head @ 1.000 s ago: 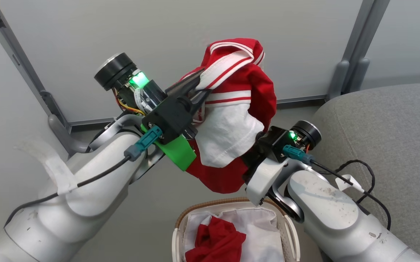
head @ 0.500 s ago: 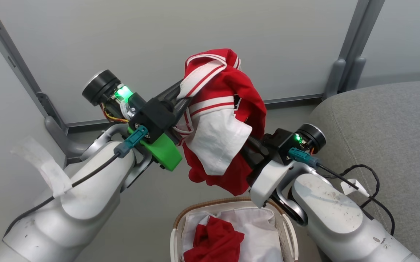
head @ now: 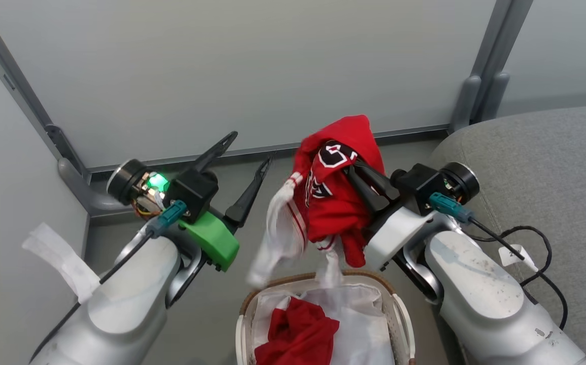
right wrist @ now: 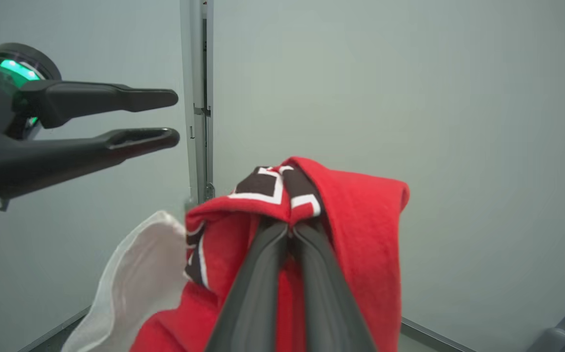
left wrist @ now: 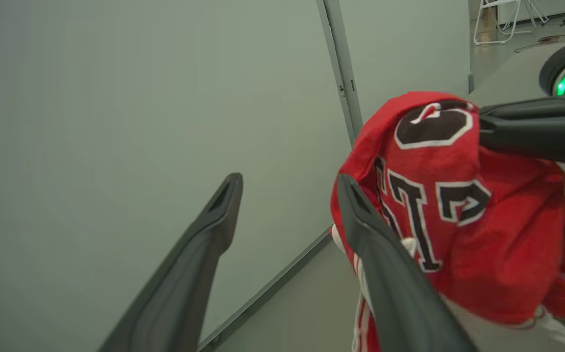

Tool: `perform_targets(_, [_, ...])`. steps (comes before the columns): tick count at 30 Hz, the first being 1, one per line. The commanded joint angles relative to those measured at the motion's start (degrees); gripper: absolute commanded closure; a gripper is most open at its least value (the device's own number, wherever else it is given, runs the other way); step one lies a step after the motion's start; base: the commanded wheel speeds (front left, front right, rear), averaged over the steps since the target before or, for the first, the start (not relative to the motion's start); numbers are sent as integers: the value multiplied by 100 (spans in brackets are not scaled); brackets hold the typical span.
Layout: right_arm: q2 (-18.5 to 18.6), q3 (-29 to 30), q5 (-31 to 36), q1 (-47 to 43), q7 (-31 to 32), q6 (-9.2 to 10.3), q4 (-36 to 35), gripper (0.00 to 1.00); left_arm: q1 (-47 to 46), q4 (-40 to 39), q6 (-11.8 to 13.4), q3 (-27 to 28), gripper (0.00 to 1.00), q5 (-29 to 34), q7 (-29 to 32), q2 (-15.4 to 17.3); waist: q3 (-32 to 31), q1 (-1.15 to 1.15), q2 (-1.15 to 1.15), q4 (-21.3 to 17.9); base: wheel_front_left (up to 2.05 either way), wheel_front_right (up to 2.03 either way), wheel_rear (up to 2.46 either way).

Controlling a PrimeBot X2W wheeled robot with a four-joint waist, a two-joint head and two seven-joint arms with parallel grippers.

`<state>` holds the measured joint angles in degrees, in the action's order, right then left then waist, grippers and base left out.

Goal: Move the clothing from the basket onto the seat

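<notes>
Head camera looked down from above, wrist cameras faced the wall (left wrist: 91, 98), close in, all shared the red garment (head: 338, 215).

Legible marking is found on one item: the red garment (left wrist: 502, 264) carries large black block characters with white outlines. In the left wrist view the uppermost character is a closed rounded form, reading as 0 or O. Two more below it are nearly upright but creased. They resemble a T and a P or R, and cannot be confirmed. The head view shows the same print broken across folds, unreadable. The right wrist view shows fragments at the top fold.
</notes>
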<state>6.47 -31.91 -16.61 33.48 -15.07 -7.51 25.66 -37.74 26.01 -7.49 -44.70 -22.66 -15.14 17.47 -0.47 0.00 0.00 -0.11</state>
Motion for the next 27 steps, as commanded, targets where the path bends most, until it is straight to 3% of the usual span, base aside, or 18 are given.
perform_targets(1, [17,99,58,-83,-15,4,-52,100,193,8,43,86,0,-52,-2,-39,17,0,0,-3,0,0,0])
perform_targets(19, [106,783,307,-340,-15,4,-180,100,1835,-256,67,1186,0,172,-2,-871,172,0,0,-159,0,0,0])
perform_targets(27, [133,1146,418,-380,-16,5,-177,100,2053,-367,18,1381,0,428,-2,-1129,361,0,0,-613,0,0,0])
